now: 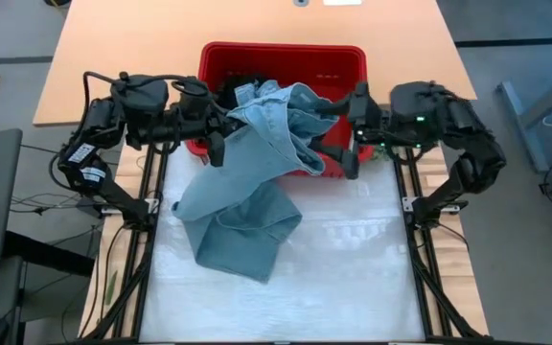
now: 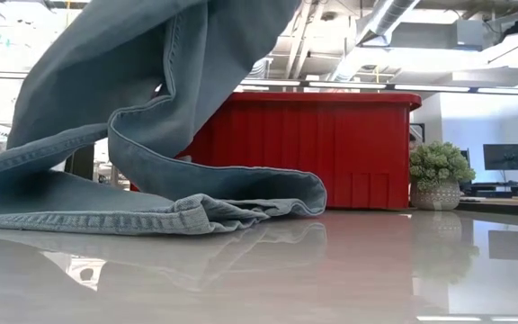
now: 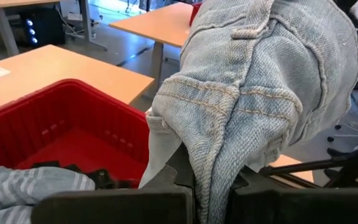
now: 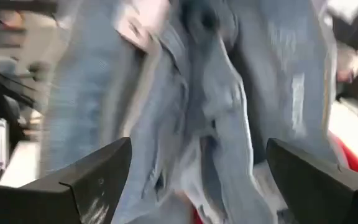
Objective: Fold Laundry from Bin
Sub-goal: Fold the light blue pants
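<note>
Glossy and pale, the table [image 2: 349, 270] fills the foreground of the low view, mirroring what rests on it. No brand or readable writing shows on anything. Nearest lies the lower part of the denim-blue garment [image 1: 247, 206], its hemmed edge touching the table in folds [image 2: 196, 211]; the rest rises toward the bin. The left pincer [image 1: 217, 144] hangs at the bin's near left corner, clenched on a bunched seam of that denim, which wells up from between its fingers [image 3: 160, 186] in the left wrist view. The right pincer [image 1: 351, 161] sits at the bin's near right side with its fingers spread wide [image 4: 86, 174]; the cloth hangs just ahead of them, and I cannot tell whether it touches them. Behind stands the red bin [image 1: 348, 59], holding a blue-white striped garment [image 3: 30, 186] and dark laundry [image 1: 233, 88]. Beside the bin, a small potted plant [image 2: 436, 175] stands at the table's far right.
</note>
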Available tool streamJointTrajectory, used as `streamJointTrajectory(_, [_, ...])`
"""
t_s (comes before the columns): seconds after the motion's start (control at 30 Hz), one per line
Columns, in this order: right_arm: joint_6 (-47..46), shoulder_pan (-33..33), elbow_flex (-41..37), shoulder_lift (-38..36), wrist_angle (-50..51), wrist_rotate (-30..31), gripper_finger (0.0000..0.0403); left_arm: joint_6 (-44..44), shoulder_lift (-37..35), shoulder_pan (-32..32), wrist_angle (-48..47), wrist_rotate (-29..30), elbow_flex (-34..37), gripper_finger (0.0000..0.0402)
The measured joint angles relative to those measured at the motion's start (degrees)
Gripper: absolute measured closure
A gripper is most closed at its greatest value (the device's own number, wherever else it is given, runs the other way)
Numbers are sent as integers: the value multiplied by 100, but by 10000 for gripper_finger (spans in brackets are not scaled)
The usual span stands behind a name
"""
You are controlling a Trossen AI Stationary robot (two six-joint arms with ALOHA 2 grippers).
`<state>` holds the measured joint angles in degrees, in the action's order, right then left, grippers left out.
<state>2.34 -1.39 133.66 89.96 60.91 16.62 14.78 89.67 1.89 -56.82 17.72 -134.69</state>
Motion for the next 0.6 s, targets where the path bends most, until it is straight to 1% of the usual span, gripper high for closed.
streamJointTrajectory(0.23, [-287,397,-2,55,357,-22,4,-16,0,0,4,13,0,401])
streamJointTrajectory(0.27, [-345,433,-1,51,377,-108,4,-15,0,0,4,13,0,401])
streamJointTrajectory(0.37, [-450,496,-1,56,357,-653,3,-62,0,0,-21,17,0,401])
streamJointTrajectory(0.5, [-478,517,-3,45,274,-756,3,-124,32,0,-125,100,-2,401])
streamJointTrajectory(0.6, [-678,579,1,21,347,-854,3,-124,42,2,-160,106,-2,401])
